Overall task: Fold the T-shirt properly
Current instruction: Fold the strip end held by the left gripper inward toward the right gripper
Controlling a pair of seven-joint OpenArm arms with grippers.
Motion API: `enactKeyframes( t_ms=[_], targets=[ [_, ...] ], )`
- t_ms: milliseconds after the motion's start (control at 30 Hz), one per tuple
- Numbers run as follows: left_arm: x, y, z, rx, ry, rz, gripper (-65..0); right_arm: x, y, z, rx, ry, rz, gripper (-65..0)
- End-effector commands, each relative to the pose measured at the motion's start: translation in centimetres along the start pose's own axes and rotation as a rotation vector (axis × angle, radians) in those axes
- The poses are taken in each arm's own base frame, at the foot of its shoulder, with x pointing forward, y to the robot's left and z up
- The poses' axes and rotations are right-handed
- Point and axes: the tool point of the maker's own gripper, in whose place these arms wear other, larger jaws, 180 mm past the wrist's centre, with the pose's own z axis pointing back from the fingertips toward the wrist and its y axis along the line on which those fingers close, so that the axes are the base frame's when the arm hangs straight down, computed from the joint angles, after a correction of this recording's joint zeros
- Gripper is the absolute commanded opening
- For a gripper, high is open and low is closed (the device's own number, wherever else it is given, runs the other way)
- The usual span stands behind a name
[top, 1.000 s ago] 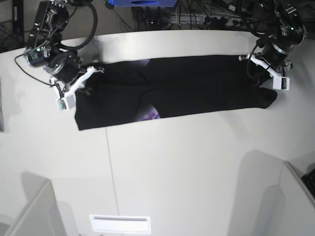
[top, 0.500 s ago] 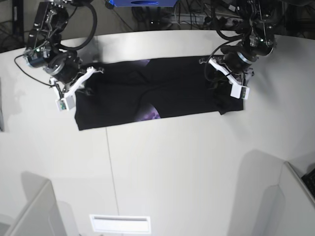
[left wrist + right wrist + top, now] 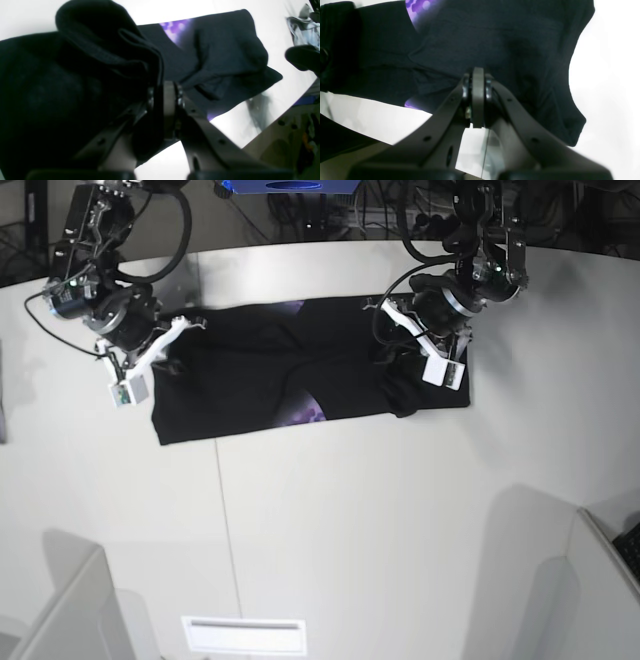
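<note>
Currently, the T-shirt lies as a long black band across the far part of the white desk, with a patch of purple print showing at its near edge. Your left gripper (on the right side of the base view) has its jaws pressed together on a bunched fold of the T-shirt; in the left wrist view the cloth rises between the jaws and drapes over them. That end of the garment is lifted and doubled over the flat part of the band. Your right gripper sits at the opposite end of the T-shirt, raised well above the desk. In the right wrist view its jaws are fully closed, and you cannot tell whether any cloth is pinched between them. Beyond the desk's far edge you see cables and a blue object.
</note>
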Motion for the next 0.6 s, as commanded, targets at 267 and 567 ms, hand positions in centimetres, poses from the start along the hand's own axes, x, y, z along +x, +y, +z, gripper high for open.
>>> enactKeyframes(
  t_ms=[267, 567],
  targets=[
    [0.8, -2.6, -1.1, -0.053, -0.017, 0.020, -65.0, 1.0, 0.0, 0.3, 0.001, -0.038, 0.009, -65.0],
    [1.2, -2.7, -1.2, -0.057, -0.023, 0.014, -65.0, 1.0, 0.0, 0.3, 0.001, -0.038, 0.009, -65.0]
  ],
)
